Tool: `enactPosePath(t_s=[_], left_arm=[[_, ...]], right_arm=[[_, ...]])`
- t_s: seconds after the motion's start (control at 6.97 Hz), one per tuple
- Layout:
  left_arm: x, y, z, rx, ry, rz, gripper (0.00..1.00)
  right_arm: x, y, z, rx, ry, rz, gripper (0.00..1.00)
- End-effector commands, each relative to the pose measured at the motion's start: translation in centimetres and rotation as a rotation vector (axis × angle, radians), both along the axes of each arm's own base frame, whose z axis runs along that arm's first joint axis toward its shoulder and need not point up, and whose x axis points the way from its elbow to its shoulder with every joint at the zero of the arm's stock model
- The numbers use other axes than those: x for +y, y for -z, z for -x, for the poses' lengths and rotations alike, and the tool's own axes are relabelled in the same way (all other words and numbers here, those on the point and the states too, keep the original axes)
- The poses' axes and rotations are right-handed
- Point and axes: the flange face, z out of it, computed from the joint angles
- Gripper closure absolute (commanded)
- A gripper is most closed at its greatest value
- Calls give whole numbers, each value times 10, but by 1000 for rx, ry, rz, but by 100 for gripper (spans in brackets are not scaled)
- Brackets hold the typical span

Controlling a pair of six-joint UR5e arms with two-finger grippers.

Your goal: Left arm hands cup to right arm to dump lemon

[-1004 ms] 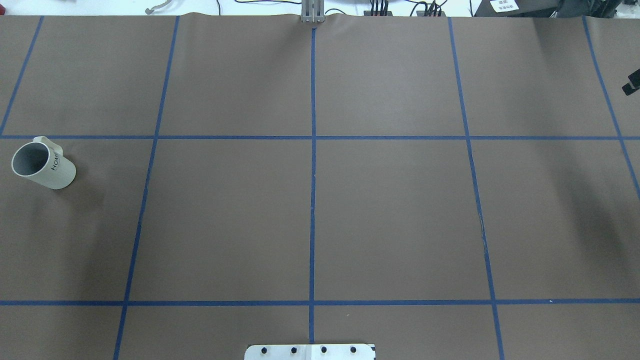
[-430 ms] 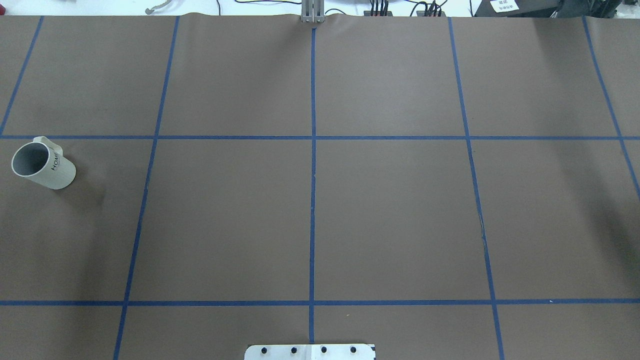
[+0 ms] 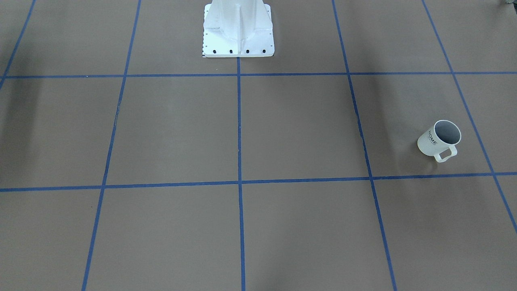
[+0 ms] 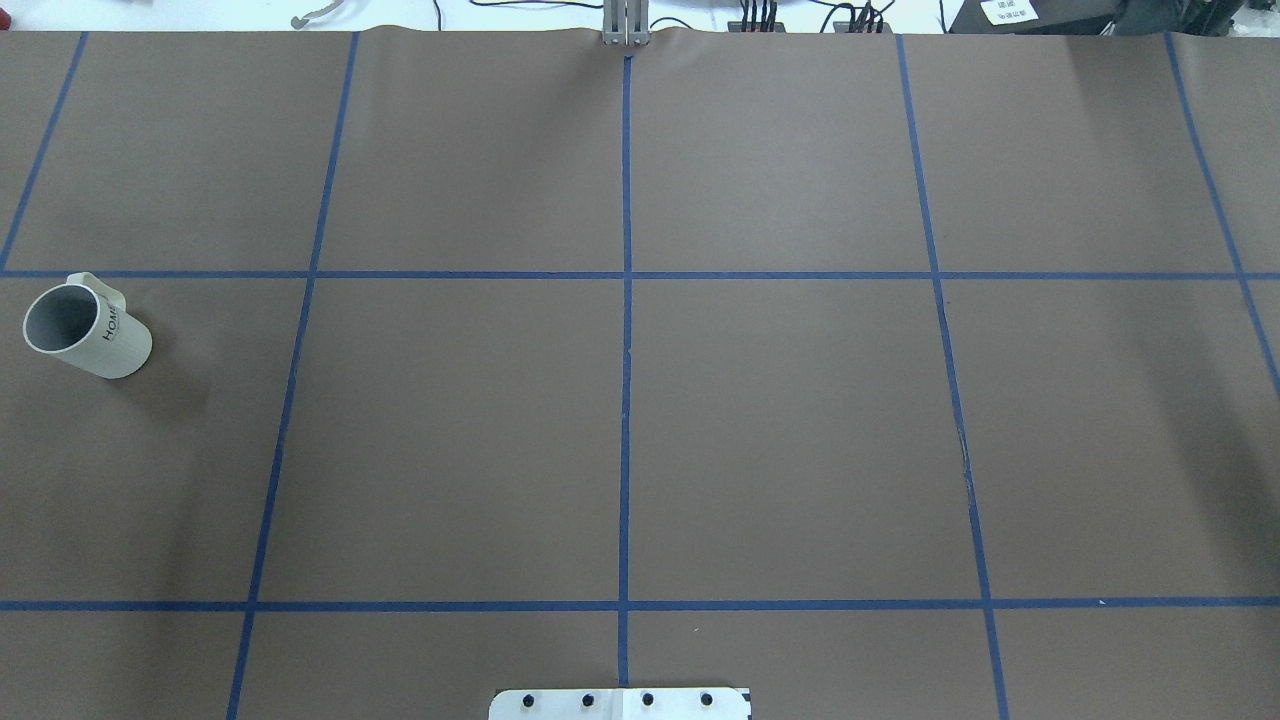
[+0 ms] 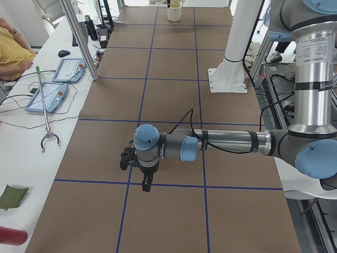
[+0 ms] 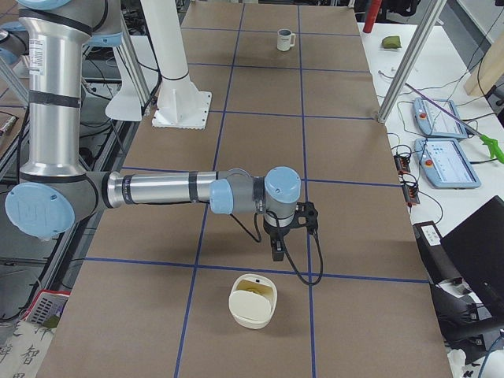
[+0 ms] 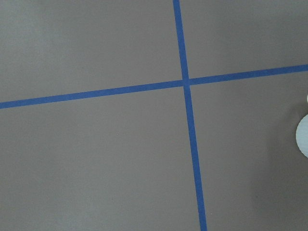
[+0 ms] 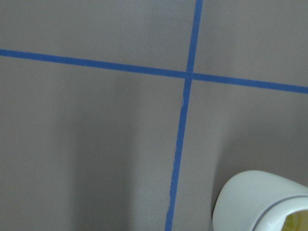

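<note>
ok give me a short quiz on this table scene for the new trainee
1. Multiple choice: the small white mug lettered "HOME" stands toward which end of the brown table? A, the robot's left; B, the robot's right; C, the centre.
2. True or false: the mug's squarish handle points toward the robot.
3. Fill in: the cream rounded-square container near the grey right arm holds something ____ in colour.
Key: 1 A; 2 false, it points away from the robot; 3 yellow.
</note>
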Motion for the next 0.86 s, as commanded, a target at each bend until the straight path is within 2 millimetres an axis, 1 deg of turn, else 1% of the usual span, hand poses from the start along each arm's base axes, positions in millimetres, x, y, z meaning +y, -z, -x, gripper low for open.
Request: enactPosePath(t_s=[0.0, 0.14, 0.29, 0.43, 0.57, 0.72], left_arm=[[2, 20, 1, 2, 1, 27, 0], [2, 29, 0, 2, -1, 26, 0], [2, 32, 0, 2, -1, 22, 0], [2, 33, 1, 3, 1, 20, 0], [5, 29, 1, 5, 3, 32, 0], [5, 24, 1, 2, 10, 47, 0]], right_arm=[[24, -7, -3, 14, -1, 14, 0], [28, 1, -3, 11, 0, 3, 0], [28, 8, -2, 5, 0, -6, 0], [29, 7, -2, 0, 0, -3, 0], [35, 3, -3, 2, 0, 5, 0], [34, 5, -3, 2, 0, -1, 0]])
